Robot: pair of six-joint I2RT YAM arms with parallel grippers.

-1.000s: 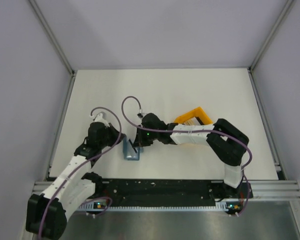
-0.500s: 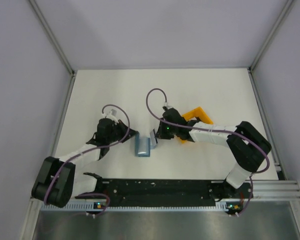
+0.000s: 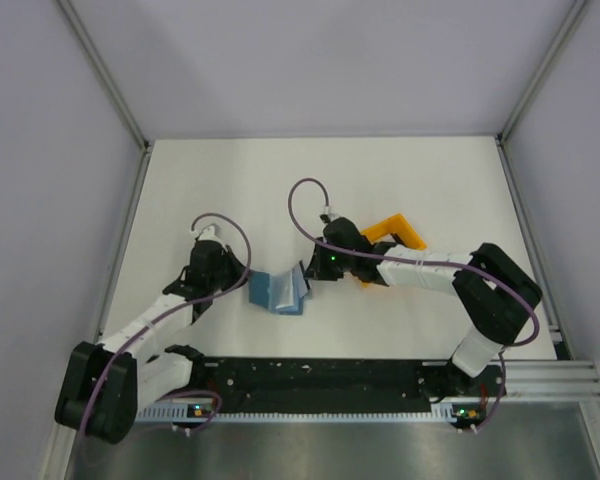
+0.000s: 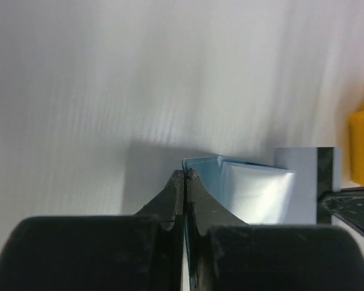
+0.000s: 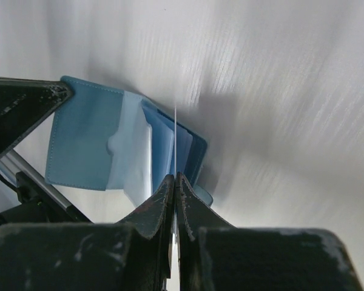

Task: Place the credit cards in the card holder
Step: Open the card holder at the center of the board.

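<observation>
Inspecting the alignment of card to pocket, we find the right gripper [image 5: 175, 177] pinched fully closed on one credit card [image 4: 296, 182]. Its own wrist view shows the card edge-on, as a thin pale line running straight out from the fingertips.

The card holder [image 5: 91, 145] lies open on the table [image 3: 380, 170] between the two arms, directly ahead of the right gripper. Its paler pockets face up and its fold runs roughly across the gripper's line of approach.

The left gripper [image 4: 185, 174] is closed tight on the outer edge of the far flap, on the side of the holder away from the right arm. We judge that it is bracing the holder open.

The card's short axis points from the right gripper into the holder. Its leading edge sits over the darker blue pocket layers of the half nearer the right arm. We cannot tell whether that edge is inside a pocket mouth or only resting against the layers.

We judge that the coming move falls to the right arm, as a push along the card's short axis towards the left gripper. Any tilt of the card out of the pocket plane would likely jam it against a layer.

An orange rack [image 3: 390, 238] stands just behind the right arm's wrist, apart from the holder. We see another card in the rack.
</observation>
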